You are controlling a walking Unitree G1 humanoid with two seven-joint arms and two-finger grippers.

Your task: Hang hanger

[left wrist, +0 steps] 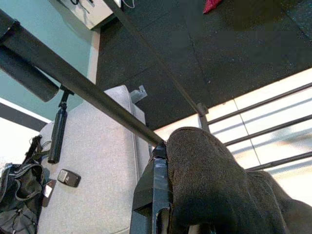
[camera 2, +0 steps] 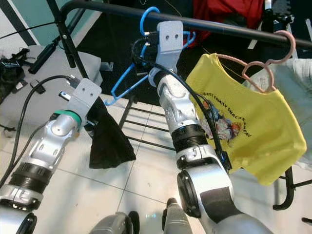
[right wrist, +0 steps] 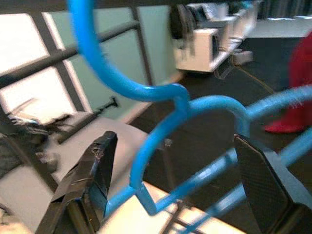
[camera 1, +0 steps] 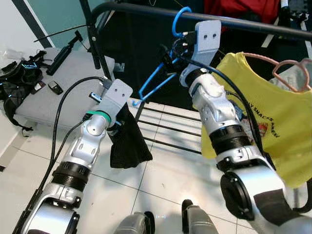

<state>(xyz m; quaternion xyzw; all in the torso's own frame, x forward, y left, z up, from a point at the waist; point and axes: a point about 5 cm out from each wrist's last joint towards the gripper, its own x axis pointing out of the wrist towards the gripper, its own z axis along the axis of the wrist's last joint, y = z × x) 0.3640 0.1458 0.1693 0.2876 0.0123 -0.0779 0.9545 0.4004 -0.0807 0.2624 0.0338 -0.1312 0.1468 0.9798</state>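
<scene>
Blue plastic makes up the one hanger (camera 1: 163, 73) the robot is working with. Its hook (camera 1: 180, 19) curls over the black rail (camera 1: 253, 24) of the clothes rack. The right gripper (right wrist: 175, 175) is raised up to the rail, and in the right wrist view its two black fingers (right wrist: 92, 180) stand wide apart, one on each side of the hanger's neck, not squeezing it. The hanger's blue bars slope down and away to the robot's left.

The left gripper (left wrist: 161, 195) is lower down, near the rack's side post. It is shut tight on one dark cloth (camera 1: 127, 141), which droops down from it in a floppy bundle above the white floor tiles (camera 1: 161, 180).

To the right of the right arm, one yellow T-shirt (camera 1: 265, 122) with a picture on the front hangs on one pink hanger (camera 1: 292, 73) from the same rail. Something red (camera 1: 234, 9) sits behind the rail.

To the robot's left is one grey cushion (camera 1: 63, 92). On it lie one black bag (camera 1: 17, 80), one small dark gadget (camera 1: 55, 87) and one long black tube-shaped thing (camera 1: 66, 53). A black cable (camera 1: 63, 102) loops up to the left wrist.
</scene>
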